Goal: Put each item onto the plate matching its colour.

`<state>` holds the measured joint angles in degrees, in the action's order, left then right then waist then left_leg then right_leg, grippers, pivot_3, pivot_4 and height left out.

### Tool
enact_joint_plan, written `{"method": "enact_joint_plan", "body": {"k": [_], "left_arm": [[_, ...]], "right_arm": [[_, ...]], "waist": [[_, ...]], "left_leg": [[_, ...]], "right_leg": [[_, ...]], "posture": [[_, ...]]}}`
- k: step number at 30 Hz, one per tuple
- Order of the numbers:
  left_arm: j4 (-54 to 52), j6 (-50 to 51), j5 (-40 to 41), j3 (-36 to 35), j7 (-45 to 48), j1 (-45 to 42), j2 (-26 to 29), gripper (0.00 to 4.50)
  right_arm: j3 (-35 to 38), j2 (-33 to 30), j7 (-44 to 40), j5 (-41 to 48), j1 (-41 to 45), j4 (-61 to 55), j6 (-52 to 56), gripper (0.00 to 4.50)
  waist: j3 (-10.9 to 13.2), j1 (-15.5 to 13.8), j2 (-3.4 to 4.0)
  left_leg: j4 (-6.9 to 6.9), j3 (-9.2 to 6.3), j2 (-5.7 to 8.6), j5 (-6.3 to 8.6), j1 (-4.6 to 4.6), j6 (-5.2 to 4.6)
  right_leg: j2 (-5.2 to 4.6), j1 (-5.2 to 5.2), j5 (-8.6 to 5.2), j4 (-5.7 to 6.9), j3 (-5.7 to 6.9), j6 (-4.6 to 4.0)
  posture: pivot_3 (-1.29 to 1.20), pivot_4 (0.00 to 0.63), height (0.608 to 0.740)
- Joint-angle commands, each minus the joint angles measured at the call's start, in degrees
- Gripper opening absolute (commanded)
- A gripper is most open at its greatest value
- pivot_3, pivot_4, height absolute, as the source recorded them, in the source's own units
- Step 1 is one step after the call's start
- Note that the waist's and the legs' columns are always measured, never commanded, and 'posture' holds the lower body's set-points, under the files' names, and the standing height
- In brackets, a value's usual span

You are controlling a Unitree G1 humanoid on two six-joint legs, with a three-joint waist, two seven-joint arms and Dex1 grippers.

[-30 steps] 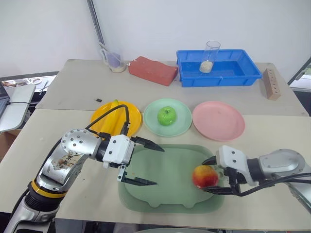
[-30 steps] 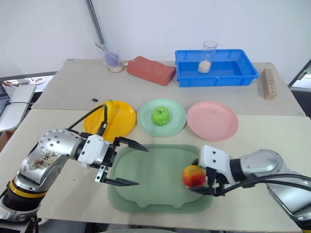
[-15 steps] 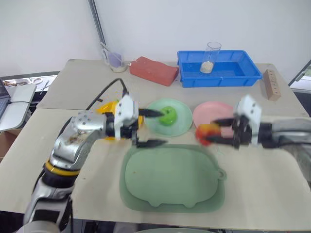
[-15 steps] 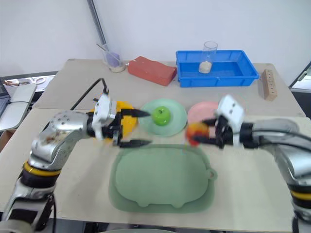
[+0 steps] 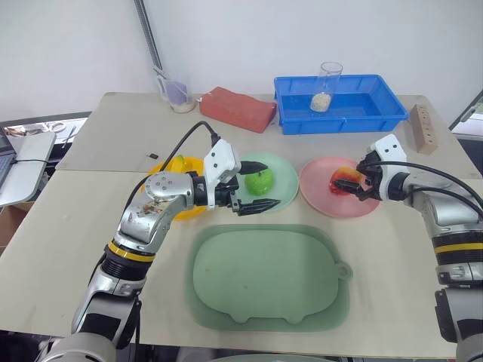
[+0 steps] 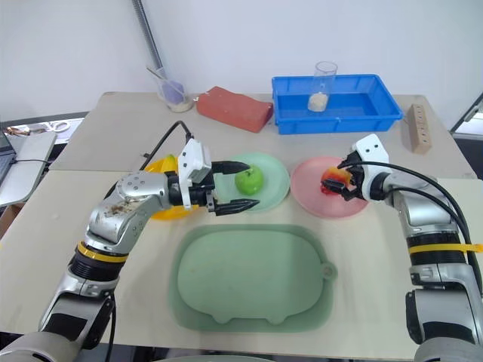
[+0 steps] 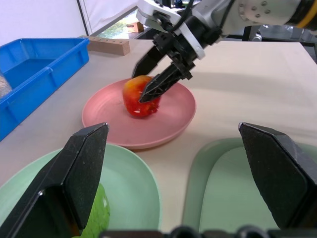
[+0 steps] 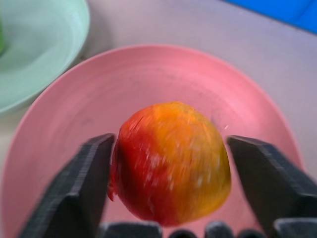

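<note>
The round peach [image 5: 346, 181], red and yellow and smooth, sits on the flat pink plate [image 5: 323, 197]. The right pincer [image 5: 364, 179] is spread wide around the peach, with a little gap on each side. Just beside the pink plate is the mint plate [image 5: 280, 197] with a shiny green apple [image 5: 259, 181]. The left pincer [image 5: 253, 185] is spread by the apple. The yellow plate [image 5: 160, 183] lies past the mint plate. The surface [image 5: 392, 249] is pale and smooth.

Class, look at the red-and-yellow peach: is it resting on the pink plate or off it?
On it. The peach sits on the pink plate, with the right claw fingers spread to either side of it.
</note>
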<state>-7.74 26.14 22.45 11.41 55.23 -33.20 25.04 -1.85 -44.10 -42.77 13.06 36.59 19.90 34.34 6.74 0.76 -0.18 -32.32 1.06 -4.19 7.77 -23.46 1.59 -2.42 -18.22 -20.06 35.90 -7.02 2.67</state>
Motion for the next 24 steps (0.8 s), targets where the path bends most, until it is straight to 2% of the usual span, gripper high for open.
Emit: {"method": "enact_joint_plan", "body": {"k": [1, 6, 9, 12, 18, 24], "left_arm": [[-3.1, -0.1, 0.5, -2.7, -0.5, 0.6, 1.9, 4.50], [-4.1, 4.6, 1.7, -9.2, -5.8, 1.2, 4.6, 4.50], [-1.0, 6.8, 0.4, -17.4, -14.4, 0.4, 5.8, 4.50], [3.1, 5.0, -3.8, -23.2, -23.0, 1.1, 7.1, 4.50], [22.2, -7.0, -11.1, -37.2, -42.7, 4.7, 8.9, 4.50], [33.9, -14.8, -13.2, -39.4, -48.5, 9.2, 8.0, 4.50]], "right_arm": [[2.7, -1.6, -2.3, 0.6, 0.0, -2.8, -1.5, 4.43], [10.7, -3.4, -3.5, 6.2, -4.0, -12.5, 2.6, 4.43], [19.7, -1.7, 1.6, 9.8, -6.7, -17.8, 4.2, 4.43], [24.7, 0.7, 8.8, 7.8, -10.1, -19.4, 0.8, 4.43], [27.6, 6.1, 25.6, -3.3, -16.4, -11.3, -15.9, 4.43], [27.5, 9.1, 34.6, -6.8, -15.5, 1.3, -26.1, 4.43]], "waist": [[0.0, -0.1, 0.04], [0.0, -0.2, 0.06], [0.0, -0.1, 0.00], [0.0, 0.0, -0.07], [-0.1, 0.3, -0.05], [-0.1, -0.1, -0.14]], "left_leg": [[0.00, 0.00, 0.00, 0.00, -0.02, 0.01], [-0.02, -0.01, 0.00, -0.02, -0.04, 0.04], [-0.01, -0.05, 0.00, -0.02, -0.03, 0.04], [0.02, -0.11, 0.00, -0.02, 0.06, 0.04], [0.13, -0.08, 0.00, -0.02, 0.20, 0.05], [0.30, -0.03, 0.05, -0.13, 0.25, 0.24]], "right_leg": [[0.00, 0.00, 0.00, 0.00, 0.01, 0.00], [-0.01, 0.01, 0.00, 0.00, 0.01, 0.01], [0.00, 0.02, 0.00, 0.02, 0.02, 0.02], [0.00, 0.07, -0.01, 0.03, 0.04, 0.02], [-0.01, 0.05, 0.00, 0.02, -0.02, 0.02], [-0.08, 0.00, 0.00, 0.02, 0.01, 0.01]], "posture": [[0.00, 0.150, 0.740], [0.00, 0.150, 0.740], [0.00, 0.150, 0.740], [0.00, 0.150, 0.740], [0.00, 0.150, 0.740], [0.00, 0.150, 0.740]]}}
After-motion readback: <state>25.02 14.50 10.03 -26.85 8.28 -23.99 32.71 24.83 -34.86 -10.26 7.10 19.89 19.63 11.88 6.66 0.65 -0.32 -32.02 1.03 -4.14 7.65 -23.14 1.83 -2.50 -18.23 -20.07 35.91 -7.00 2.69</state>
